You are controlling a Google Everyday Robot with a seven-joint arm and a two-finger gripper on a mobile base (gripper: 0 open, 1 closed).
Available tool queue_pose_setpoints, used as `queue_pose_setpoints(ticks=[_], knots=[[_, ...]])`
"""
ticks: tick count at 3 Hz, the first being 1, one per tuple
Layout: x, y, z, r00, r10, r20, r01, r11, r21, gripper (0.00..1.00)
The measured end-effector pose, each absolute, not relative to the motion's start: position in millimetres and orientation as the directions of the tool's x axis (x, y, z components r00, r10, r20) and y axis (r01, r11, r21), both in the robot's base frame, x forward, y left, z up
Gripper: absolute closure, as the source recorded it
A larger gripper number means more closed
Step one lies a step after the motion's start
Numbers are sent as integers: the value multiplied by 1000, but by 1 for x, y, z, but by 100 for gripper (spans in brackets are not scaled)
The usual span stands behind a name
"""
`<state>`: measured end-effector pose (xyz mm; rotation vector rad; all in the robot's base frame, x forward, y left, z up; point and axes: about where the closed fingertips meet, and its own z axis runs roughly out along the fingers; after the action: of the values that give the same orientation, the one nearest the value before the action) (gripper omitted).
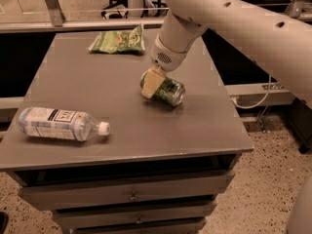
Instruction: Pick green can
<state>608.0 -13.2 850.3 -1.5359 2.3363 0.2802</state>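
The green can point(168, 91) lies on its side on the grey table point(122, 145), right of centre, its silver end facing the front right. My gripper point(153, 84) has come down from above on the white arm point(204, 13) and is at the can's left end, its cream tip overlapping the can. The can rests on the table top.
A clear plastic bottle with a white cap point(61, 123) lies on its side at the front left. A flat green snack bag point(117, 40) lies at the back of the table. Drawers point(131, 196) sit below the front edge. The floor drops away to the right.
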Motion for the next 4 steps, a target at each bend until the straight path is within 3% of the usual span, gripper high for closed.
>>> queue_pose_setpoints(ticks=[1, 2, 3, 4], knots=[[607, -6, 856, -355, -848, -395, -923, 386, 1, 70], [611, 4, 872, -304, -807, -507, -944, 327, 45, 94], [607, 17, 911, -202, -715, -669, -976, 207, 73, 100], [602, 19, 967, -105, -577, -810, -992, 117, 45, 100]])
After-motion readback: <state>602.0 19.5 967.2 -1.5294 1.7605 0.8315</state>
